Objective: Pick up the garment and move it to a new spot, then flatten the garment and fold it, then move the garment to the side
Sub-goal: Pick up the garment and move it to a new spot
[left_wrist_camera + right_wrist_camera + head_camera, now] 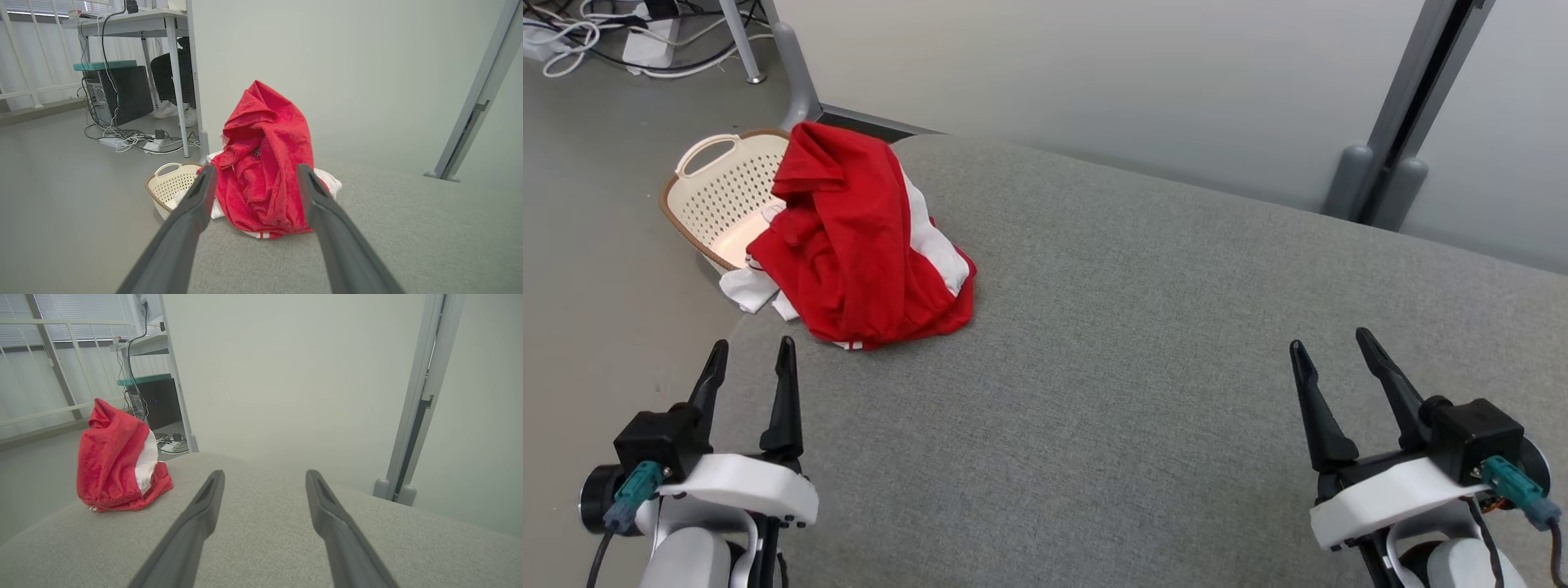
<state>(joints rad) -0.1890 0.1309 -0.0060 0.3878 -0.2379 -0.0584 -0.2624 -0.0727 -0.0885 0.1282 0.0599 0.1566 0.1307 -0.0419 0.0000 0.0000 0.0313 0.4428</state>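
Note:
A red and white garment (858, 237) lies heaped in a tall crumpled pile at the far left corner of the grey fabric surface (1143, 343), partly hanging over its edge. My left gripper (752, 358) hovers open near the front left, a short way before the pile; in the left wrist view the garment (265, 163) stands straight ahead between the spread fingers (192, 212). At the front right my right gripper (1334, 346) is open and empty, far from the garment (116, 457), which sits off to the left in the right wrist view.
A cream perforated basket (719, 196) stands on the floor just beyond the surface's left corner, behind the garment. A grey partition wall with metal posts (1396, 163) runs along the far edge. Cables and a desk (135, 24) lie beyond on the left, with a person's legs under it.

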